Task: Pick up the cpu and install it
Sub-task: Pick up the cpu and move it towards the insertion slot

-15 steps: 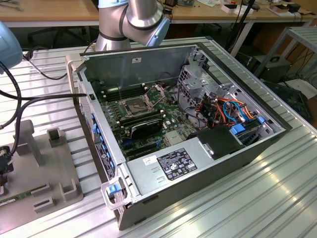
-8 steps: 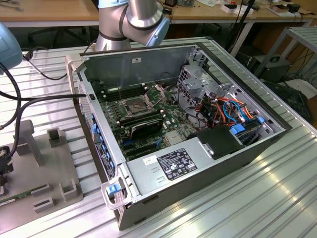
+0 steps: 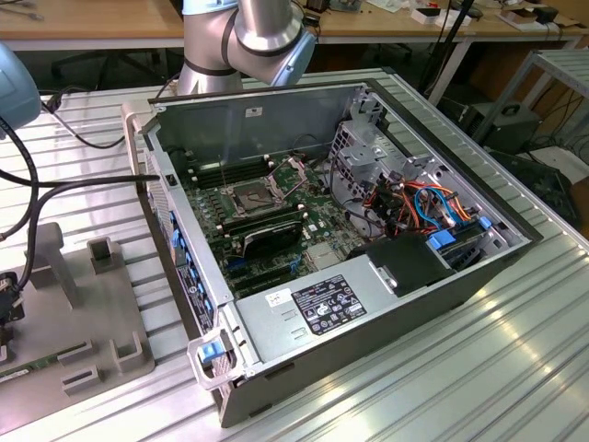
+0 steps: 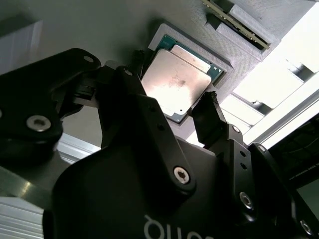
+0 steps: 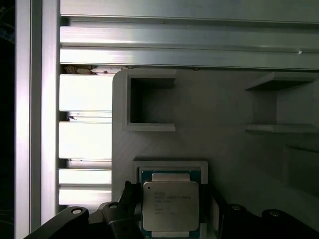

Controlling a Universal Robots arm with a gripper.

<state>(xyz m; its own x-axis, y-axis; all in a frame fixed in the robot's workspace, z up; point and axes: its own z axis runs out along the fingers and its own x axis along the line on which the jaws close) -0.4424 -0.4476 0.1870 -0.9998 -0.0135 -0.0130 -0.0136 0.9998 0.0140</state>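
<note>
One cpu (image 5: pixel 170 206): lies flat, metal top up, in a shallow square pocket of the grey holder (image 5: pixel 224 99), in both wrist views.
Hand (image 5: pixel 169 191): spread, with one dark finger on each side of the cpu and the tips down at the pocket's rim.
Contact: I cannot tell whether the fingers (image 4: pixel 209 114) touch the cpu's edges.
Hidden: in the second wrist view one finger covers a corner of the cpu; in the first wrist view the hand's body cuts off one edge.
Holder's place: on the desk (image 3: pixel 442 368), at the exterior view's left of the computer case (image 3: pixel 276 138); the frame edge cuts off part of it.
Socket (image 3: pixel 250 195): on the board inside the case, metal frame raised; what lies in it is too small to tell.
</note>
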